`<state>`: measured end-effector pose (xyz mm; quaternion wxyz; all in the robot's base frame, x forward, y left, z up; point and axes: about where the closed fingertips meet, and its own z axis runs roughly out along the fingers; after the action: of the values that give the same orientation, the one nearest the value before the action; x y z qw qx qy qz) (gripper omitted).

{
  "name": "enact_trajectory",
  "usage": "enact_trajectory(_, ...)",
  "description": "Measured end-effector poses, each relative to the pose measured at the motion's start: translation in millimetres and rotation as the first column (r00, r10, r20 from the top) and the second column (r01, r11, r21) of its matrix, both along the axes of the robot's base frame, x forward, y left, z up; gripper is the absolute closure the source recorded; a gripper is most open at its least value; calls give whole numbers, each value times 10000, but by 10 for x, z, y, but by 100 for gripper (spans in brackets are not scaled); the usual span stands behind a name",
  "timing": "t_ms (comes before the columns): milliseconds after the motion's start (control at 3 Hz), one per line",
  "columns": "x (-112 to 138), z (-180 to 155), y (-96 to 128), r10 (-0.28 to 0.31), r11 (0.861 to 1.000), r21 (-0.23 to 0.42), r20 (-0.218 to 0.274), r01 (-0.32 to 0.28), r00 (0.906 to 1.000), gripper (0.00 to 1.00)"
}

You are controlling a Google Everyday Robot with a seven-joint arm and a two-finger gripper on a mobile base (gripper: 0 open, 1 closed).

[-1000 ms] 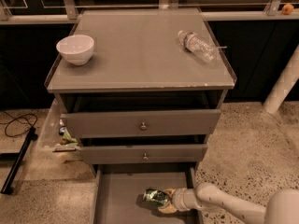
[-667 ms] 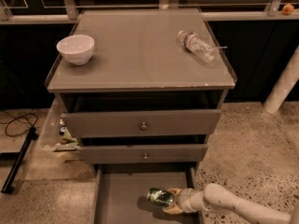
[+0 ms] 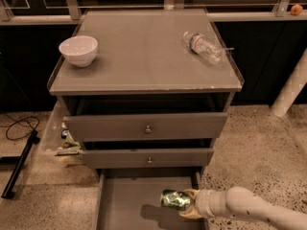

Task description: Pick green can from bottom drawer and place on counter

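The green can [image 3: 175, 200] lies on its side in my gripper [image 3: 186, 203], held a little above the floor of the open bottom drawer [image 3: 124, 200]; its shadow falls on the drawer floor below it. My gripper's tan fingers [image 3: 192, 212] are shut on the can's right end. My pale arm [image 3: 249, 207] reaches in from the lower right. The grey counter [image 3: 144, 56] tops the cabinet above.
A white bowl [image 3: 78, 50] stands at the counter's left. A clear plastic water bottle [image 3: 203, 46] lies at its right. Two knobbed drawers [image 3: 146, 128] sit partly open above the bottom drawer. A black cable and stand [image 3: 19, 162] lie on the floor at left. A white post [image 3: 290, 90] stands at right.
The can has risen off the drawer floor in my gripper and moved slightly right; its shadow now shows beneath it.
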<state>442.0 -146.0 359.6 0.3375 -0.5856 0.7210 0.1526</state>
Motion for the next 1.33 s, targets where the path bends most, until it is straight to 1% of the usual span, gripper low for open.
enact_trajectory(333,36,712,-240,123,9978,-654,312,-103,9994,100)
enact_trajectory(667,176,1394,-549,245,9970,-756,763,-187,9968,100)
enact_trajectory(1000,169,1443,-539,231,9966,-813,858,-161,9960,100)
enact_trajectory(1333,198,1813,-574,309,9967,-785,1317,-207,9908,100)
